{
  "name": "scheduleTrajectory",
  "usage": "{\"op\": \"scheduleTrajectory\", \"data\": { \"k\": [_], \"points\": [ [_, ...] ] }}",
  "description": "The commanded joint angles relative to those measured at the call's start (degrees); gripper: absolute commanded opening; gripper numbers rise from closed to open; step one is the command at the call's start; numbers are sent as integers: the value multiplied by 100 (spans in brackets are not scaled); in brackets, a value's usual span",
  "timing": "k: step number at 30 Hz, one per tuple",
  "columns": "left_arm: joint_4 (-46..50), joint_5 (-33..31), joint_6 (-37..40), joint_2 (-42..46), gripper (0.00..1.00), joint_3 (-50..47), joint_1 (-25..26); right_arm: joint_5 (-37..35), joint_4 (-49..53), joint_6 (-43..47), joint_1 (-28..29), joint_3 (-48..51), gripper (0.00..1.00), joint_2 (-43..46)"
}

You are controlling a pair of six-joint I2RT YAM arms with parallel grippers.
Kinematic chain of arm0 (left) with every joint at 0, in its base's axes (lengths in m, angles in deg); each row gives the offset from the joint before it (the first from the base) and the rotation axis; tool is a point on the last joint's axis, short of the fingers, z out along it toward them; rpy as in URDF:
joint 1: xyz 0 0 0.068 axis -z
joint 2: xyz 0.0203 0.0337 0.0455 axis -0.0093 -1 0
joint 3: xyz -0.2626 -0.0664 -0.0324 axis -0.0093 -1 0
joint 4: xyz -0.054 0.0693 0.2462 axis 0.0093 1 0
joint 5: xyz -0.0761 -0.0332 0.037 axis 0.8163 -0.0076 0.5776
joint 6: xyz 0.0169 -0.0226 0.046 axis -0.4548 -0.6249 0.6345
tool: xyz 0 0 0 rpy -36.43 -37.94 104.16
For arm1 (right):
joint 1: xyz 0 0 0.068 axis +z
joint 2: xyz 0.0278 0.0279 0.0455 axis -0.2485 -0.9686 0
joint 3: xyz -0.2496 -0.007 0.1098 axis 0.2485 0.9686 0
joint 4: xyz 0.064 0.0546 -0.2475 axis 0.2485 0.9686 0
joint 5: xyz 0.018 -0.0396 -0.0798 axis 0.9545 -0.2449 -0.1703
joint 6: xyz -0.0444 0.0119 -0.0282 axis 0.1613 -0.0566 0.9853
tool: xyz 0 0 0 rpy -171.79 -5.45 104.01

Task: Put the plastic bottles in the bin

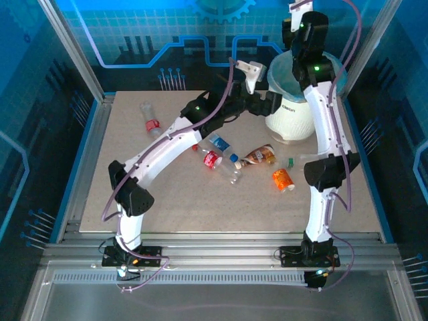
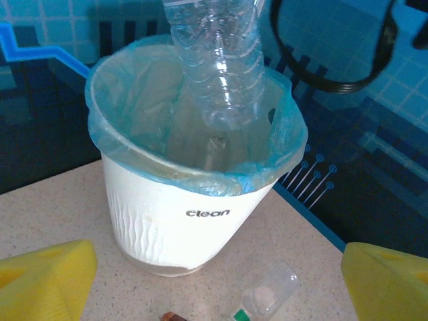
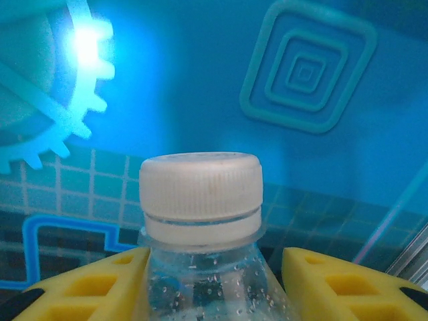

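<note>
Top external view: a speckled beige table carries the bin, a white bucket with a pale blue liner folded over its rim and dark lettering on its wall, standing at the far right. The right arm rises from the near edge and arches high over the bin. The left arm stretches across the table so that the left gripper sits just left of the bin, facing it, jaws spread wide with nothing between them. Seen from the left wrist, a clear ribbed bottle hangs upright, base down, its lower end inside the bin's mouth. The right gripper is clenched on the neck of this bottle just below its white cap. Loose bottles lie on their sides mid-table, near and left of the bin: a blue-labelled one, a red-labelled one, a clear one, a brown one and an orange one. Another clear bottle with a red label lies well apart at the far left. Beside the bin's base sits what looks like a small green-capped bottle.
</note>
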Motion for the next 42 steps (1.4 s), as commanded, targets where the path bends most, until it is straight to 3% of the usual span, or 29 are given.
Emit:
{"op": "scheduleTrajectory", "data": {
  "k": [1,12,19,26,35,42],
  "points": [
    [44,194,-14,-53,96,114,-73,-303,-112,76,-154,-77,49,-253],
    [0,111,-75,80,96,-244,-189,-514,-380,-53,-425,574,52,-397],
    [-8,199,-202,45,96,-252,-198,-1041,-138,-441,-614,951,79,-123],
    [-45,201,-260,115,96,-360,-197,-880,-465,-484,-628,1707,79,367],
    [-178,155,-240,312,96,-666,-203,-543,-53,-716,-627,1740,77,577],
    [72,115,-270,730,96,-767,-209,551,933,-1120,-442,1272,76,991]
  ]
}}
